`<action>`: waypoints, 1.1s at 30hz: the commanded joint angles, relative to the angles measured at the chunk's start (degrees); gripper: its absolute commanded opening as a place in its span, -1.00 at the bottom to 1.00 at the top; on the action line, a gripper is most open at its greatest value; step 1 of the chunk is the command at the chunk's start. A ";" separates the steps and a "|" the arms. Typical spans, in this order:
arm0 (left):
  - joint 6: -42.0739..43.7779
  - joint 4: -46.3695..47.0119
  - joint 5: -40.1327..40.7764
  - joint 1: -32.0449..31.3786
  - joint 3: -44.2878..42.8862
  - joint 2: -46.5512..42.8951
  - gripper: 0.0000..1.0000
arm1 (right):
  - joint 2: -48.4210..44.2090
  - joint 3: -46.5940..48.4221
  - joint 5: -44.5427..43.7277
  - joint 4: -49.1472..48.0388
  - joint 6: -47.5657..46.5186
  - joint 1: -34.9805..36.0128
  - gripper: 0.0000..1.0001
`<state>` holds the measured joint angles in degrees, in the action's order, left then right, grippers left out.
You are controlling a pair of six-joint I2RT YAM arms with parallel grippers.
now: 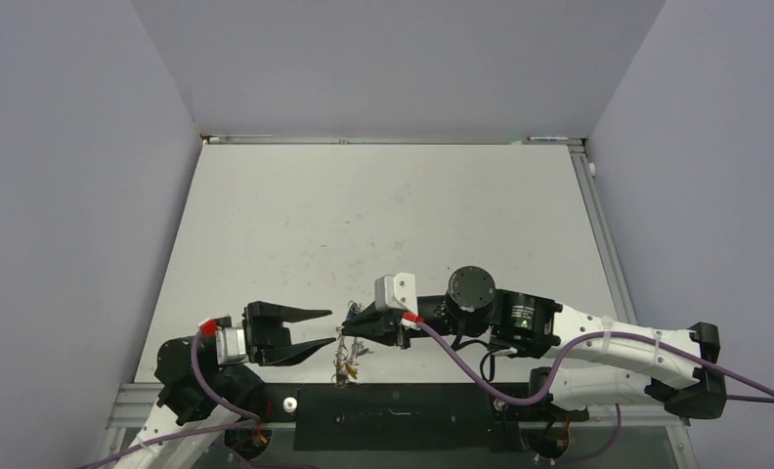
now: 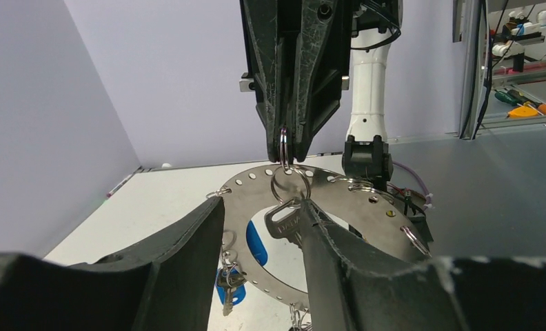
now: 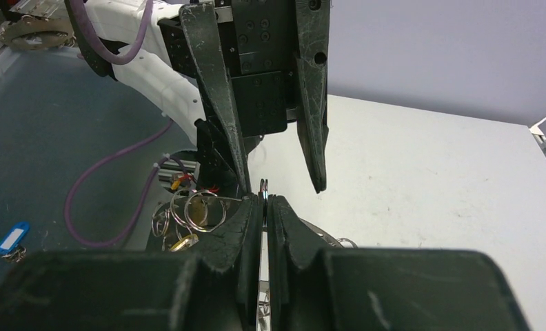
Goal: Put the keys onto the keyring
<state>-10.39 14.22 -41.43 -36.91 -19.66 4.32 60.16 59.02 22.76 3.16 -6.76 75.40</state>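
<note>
Left pincer (image 1: 330, 327): black fingers partly open, nothing between the pads. They lie level and point across at the right arm. The left arm is folded low at the near-left corner of the pale grey table (image 1: 383, 215).

Just off those fingertips is the large flat silvery metal keyring (image 2: 353, 189), with a row of small holes round its rim. It appears to hang clear of the table. The plain silver key (image 2: 284, 224) hangs from a wire loop at the rim, between the left fingers in the left wrist view. A blue plastic key tag (image 2: 256, 243) dangles under the ring. A yellow-headed key (image 3: 180, 243) sits among more wire loops on the ring's near side.

Right pincer (image 3: 265, 200): clamped tight on a small split ring (image 3: 263, 186) standing upright at the keyring's rim. The right arm reaches in low from the right, forearm level, wrist toward the left pincer.

A sticker (image 1: 526, 315) on the right arm's wrist housing has print too small to read.
</note>
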 commanded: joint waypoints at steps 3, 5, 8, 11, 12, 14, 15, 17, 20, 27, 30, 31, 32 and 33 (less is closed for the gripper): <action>-1.82 3.95 -2.16 0.27 0.28 1.31 -0.23 | 1.07 0.61 2.56 -8.13 0.57 0.03 -0.90; -1.82 4.05 -1.98 0.18 0.44 1.39 -0.23 | 1.23 0.43 3.18 -8.99 0.71 0.12 -0.90; -2.12 4.21 -1.83 0.01 0.74 1.84 -0.15 | 1.36 0.77 3.99 -9.52 0.69 0.19 -0.90; -2.55 4.63 -1.96 -0.10 1.01 2.62 0.15 | 0.86 0.71 4.92 -10.36 0.45 0.18 -0.89; -2.72 4.61 -1.98 -0.10 1.03 2.77 0.21 | 0.62 0.76 5.03 -10.25 0.33 0.19 -0.90; -3.02 4.67 -2.11 -0.17 1.09 2.80 0.28 | 0.21 0.96 5.10 -10.05 -0.19 0.14 -0.89; -3.16 4.72 -2.10 -0.18 1.16 2.76 0.29 | 0.03 1.19 5.10 -9.58 -0.37 0.17 -0.89; -3.54 4.66 -1.96 -0.18 1.20 2.72 0.31 | -0.39 1.58 4.84 -9.07 -0.77 0.18 -0.89; -4.11 4.62 -1.84 -0.18 1.21 2.93 0.30 | -1.13 1.72 3.88 -9.25 -0.88 0.09 -0.89; -5.23 4.73 -1.70 -0.16 1.33 3.50 0.24 | -1.78 1.78 3.87 -10.00 -0.88 0.11 -0.89; -5.25 4.75 -1.61 -0.26 1.39 3.59 0.17 | -2.06 2.03 4.05 -10.12 -0.98 0.14 -0.90; -5.30 4.76 -1.62 -0.27 1.38 3.56 0.10 | -2.02 2.23 4.20 -10.10 -1.04 0.13 -0.89; -5.38 4.89 -1.81 -0.27 1.46 3.59 0.03 | -1.98 2.32 4.22 -10.10 -1.08 0.16 -0.89; -5.47 5.06 -2.05 -0.27 1.47 3.66 -0.02 | -1.86 2.40 4.22 -10.18 -1.06 0.16 -0.90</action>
<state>-14.94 16.86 -42.76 -37.01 -18.26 7.29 60.20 59.02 26.17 -0.73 -7.01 75.42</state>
